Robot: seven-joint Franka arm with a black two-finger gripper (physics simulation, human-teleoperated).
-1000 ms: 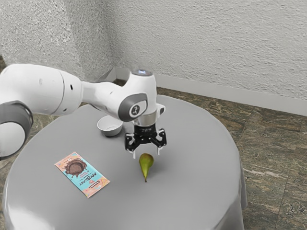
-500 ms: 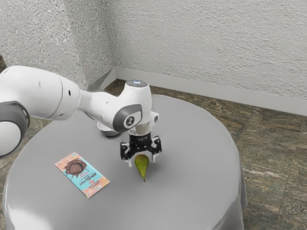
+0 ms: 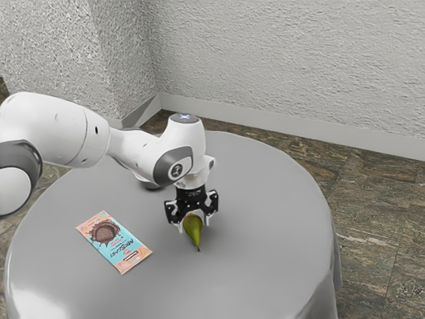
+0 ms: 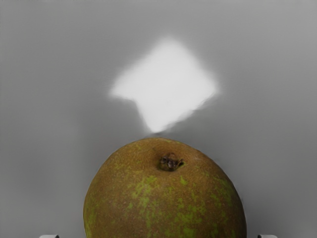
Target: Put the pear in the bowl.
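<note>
From where I'm standing, the big white arm [image 3: 63, 126] comes in from the exterior view's left, its thick section fairly level, then a slimmer stretch sloping down to the rounded wrist [image 3: 179, 153]. Below that wrist the black hand [image 3: 193, 227] hangs nearly straight down, low over the round, grey-covered table [image 3: 265, 266]. Its 2 fingers [image 3: 180, 228] stand apart, 1 on each side of the pear [image 3: 192, 232], so I'd call the hand open rather than gripping. The pear sits right under the palm with its fat end up between the fingers, and its narrow end and stem poke out below the fingertips. Whether the stem touches the cloth, I can't tell. Off to the exterior view's left of the hand and farther back is the bowl [image 3: 150, 185], mostly tucked behind the wrist. Also toward the exterior view's left of the hand, but nearer to me, a chocolate packet [image 3: 114, 242] lies flat, well apart from the fingers.

In the wrist view, the pear's broad brown-green end faces straight up at the hand, its little dark dimple showing. A pale fingertip peeks in on either side of the fruit, with grey showing between each tip and the skin. Near the pear's edge there's a bright white patch [image 4: 166, 84]; I can't tell what makes it.
</note>
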